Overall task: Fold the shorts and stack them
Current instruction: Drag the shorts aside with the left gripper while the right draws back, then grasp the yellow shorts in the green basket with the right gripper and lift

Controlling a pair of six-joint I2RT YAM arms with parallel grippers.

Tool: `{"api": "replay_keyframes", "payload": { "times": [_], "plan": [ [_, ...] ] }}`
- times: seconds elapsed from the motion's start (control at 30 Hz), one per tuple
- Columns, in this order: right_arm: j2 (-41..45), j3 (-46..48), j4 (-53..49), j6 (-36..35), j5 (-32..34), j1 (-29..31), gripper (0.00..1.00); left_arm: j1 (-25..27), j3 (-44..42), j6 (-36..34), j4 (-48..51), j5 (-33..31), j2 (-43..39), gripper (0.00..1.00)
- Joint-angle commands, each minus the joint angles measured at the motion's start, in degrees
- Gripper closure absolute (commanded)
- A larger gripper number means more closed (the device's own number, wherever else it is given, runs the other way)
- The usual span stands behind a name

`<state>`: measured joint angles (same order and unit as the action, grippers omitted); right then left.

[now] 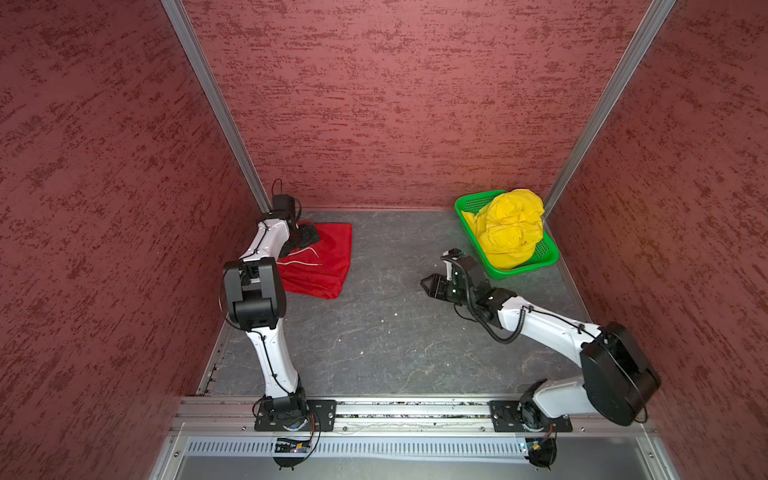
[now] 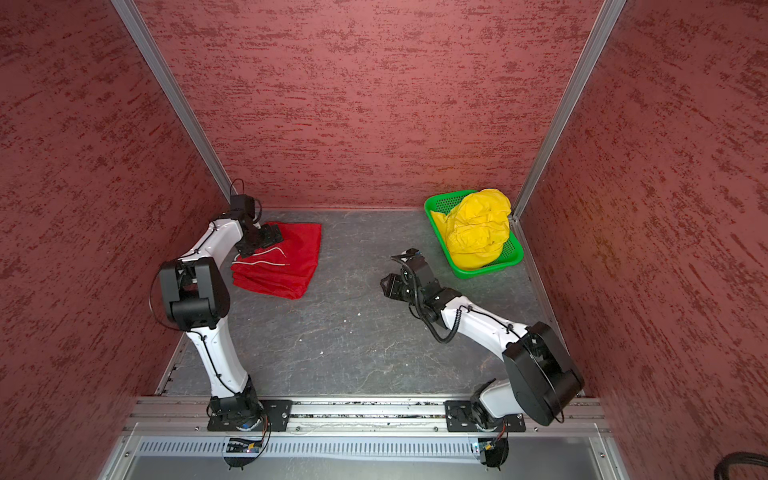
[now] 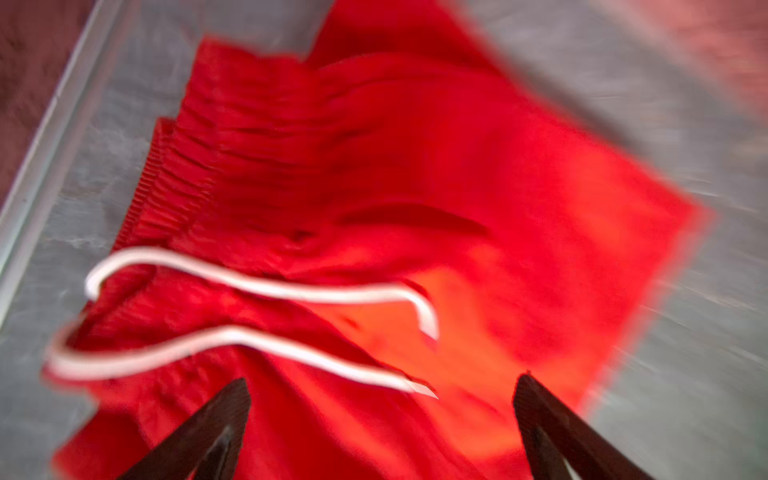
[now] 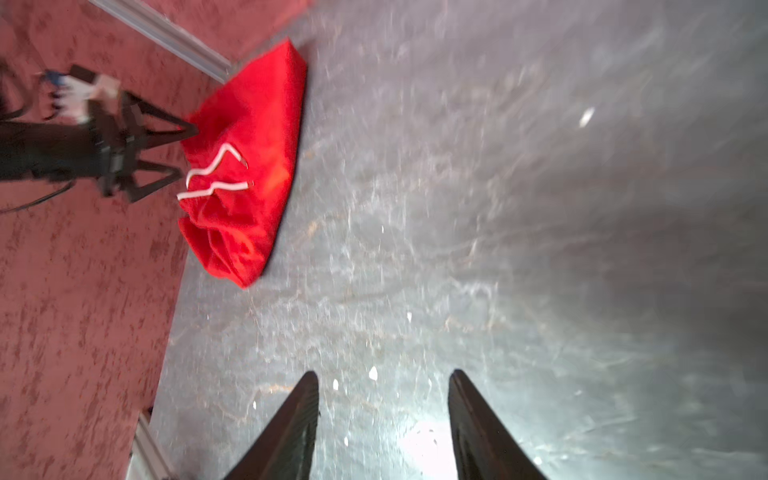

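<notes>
The red shorts (image 1: 322,259) (image 2: 291,257) lie folded at the back left of the grey floor, their white drawstring (image 3: 257,286) loose on top. My left gripper (image 1: 302,242) (image 2: 262,240) (image 3: 382,380) hangs just above their waistband end, open wide, with red cloth and the drawstring showing between its fingers. The yellow shorts (image 1: 509,228) (image 2: 478,232) sit crumpled in the green basket (image 1: 519,272) (image 2: 486,272) at the back right. My right gripper (image 1: 432,286) (image 2: 388,284) (image 4: 383,373) is low over bare floor in front of the basket, open and empty, pointing toward the red shorts (image 4: 249,166).
Red textured walls close in the floor (image 1: 395,332) on three sides, with metal corner posts (image 1: 216,104). Both arm bases stand on the aluminium rail (image 1: 415,409) at the front. Small white specks lie on the floor.
</notes>
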<state>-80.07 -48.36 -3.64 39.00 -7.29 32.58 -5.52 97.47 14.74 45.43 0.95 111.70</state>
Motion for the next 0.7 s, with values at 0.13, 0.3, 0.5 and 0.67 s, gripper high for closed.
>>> {"api": "replay_keyframes", "payload": {
  "times": [0.13, 0.3, 0.5, 0.67],
  "plan": [
    [5.5, -11.0, -17.3, -14.7, 8.1, -11.1, 0.45, 14.3, -15.6, -0.1, -10.5, -0.7, -23.8, 0.0],
    [2.1, -18.0, -20.3, -24.3, 16.6, -18.8, 0.39, 23.0, -32.9, 4.8, -22.2, 0.3, -33.1, 0.01],
    [-13.3, -30.9, -22.4, -23.3, 11.3, -29.5, 0.32, 26.2, -41.3, 7.4, -22.2, -1.0, -31.2, 0.01],
    [-25.6, -38.4, -16.7, -18.7, 6.0, -33.9, 0.31, 27.0, -44.8, 9.0, -22.9, 0.0, -31.3, 0.01]
  ]
}}
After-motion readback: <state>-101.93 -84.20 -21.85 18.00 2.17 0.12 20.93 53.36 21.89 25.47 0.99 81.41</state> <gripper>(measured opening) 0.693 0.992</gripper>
